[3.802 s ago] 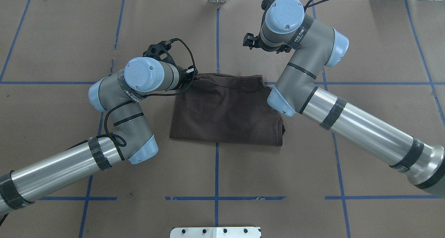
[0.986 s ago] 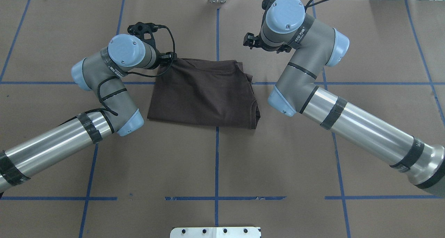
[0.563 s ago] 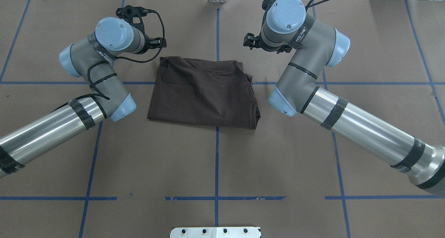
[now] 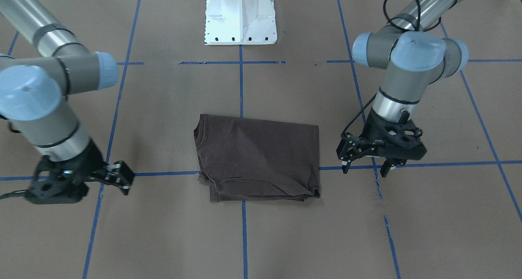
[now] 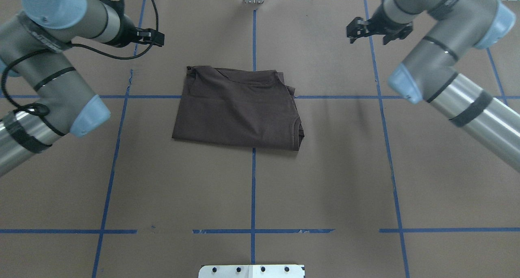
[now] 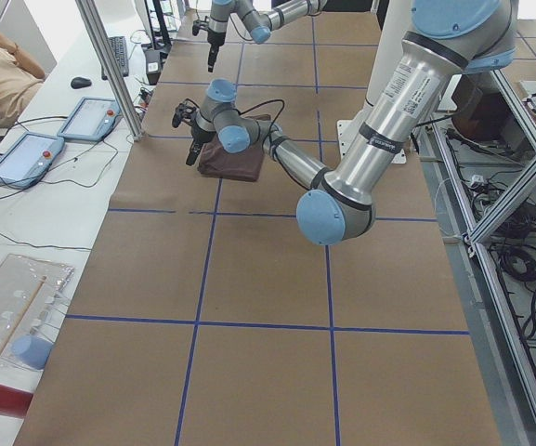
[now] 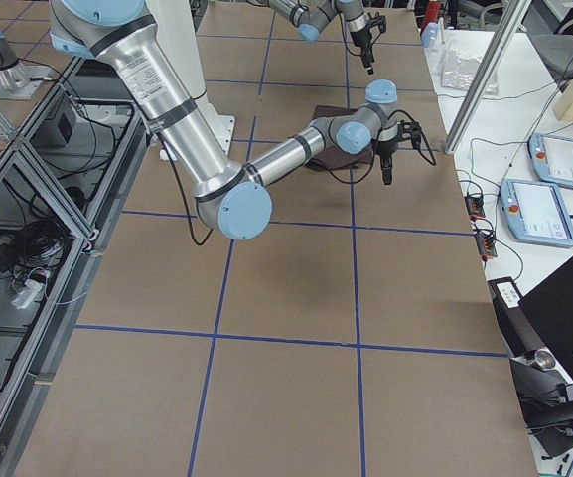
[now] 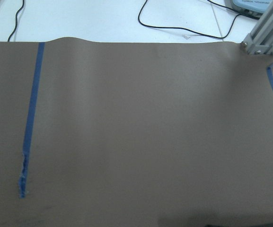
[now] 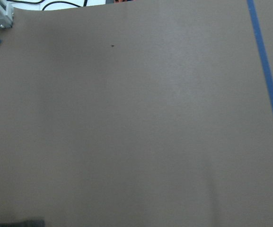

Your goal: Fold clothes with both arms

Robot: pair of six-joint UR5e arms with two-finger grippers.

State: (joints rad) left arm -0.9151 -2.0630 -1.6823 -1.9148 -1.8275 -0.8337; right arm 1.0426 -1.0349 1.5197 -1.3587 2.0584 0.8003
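**Folded shirt, both grippers clear**

- Shirt [image 5: 237, 107]: dark brown, folded to a flat rectangle. It lies straight out from the base [image 4: 240, 22], across the centre tape line. Its long axis runs side to side as seen from the base, with the collar end towards the base's right.
- Left gripper [image 5: 159, 38]: raised and empty, jaws apparently parted. It sits farther from the base than the shirt, off to the base's left. The shirt lies base-ward and inward of it, and its near corner is close.
- Right gripper [image 5: 354, 33]: raised and empty, jaws wide open. It sits equally far from the base on the right, well apart from the shirt.
- Judgement: the left arm is nearer. The fold looks complete or nearly so.
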